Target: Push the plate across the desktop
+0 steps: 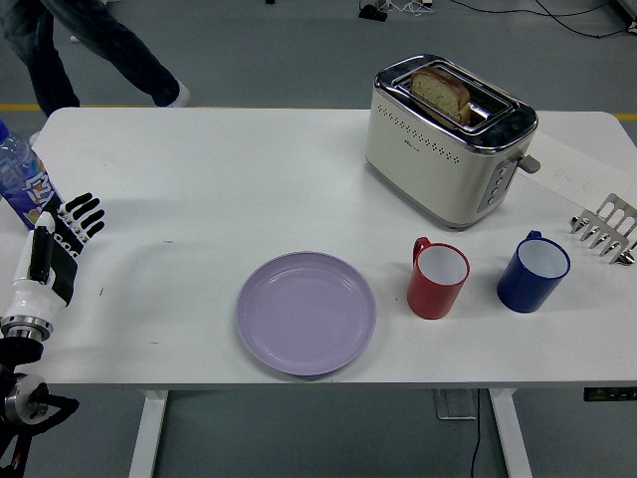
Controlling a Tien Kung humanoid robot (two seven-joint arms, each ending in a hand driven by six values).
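A lilac plate (306, 313) lies flat near the table's front edge, a little left of centre. My left hand (58, 241) is far to the left of it, close to the table's left edge, with its fingers straight and spread and nothing in them. A wide stretch of bare table separates the hand from the plate. The right arm does not show.
A water bottle (22, 183) stands just behind my left hand. Right of the plate stand a red mug (437, 279) and a blue mug (532, 272). A toaster (449, 137) with bread sits behind them; a metal rack (606, 229) is at the right edge. A person's legs (70, 50) pass beyond the table.
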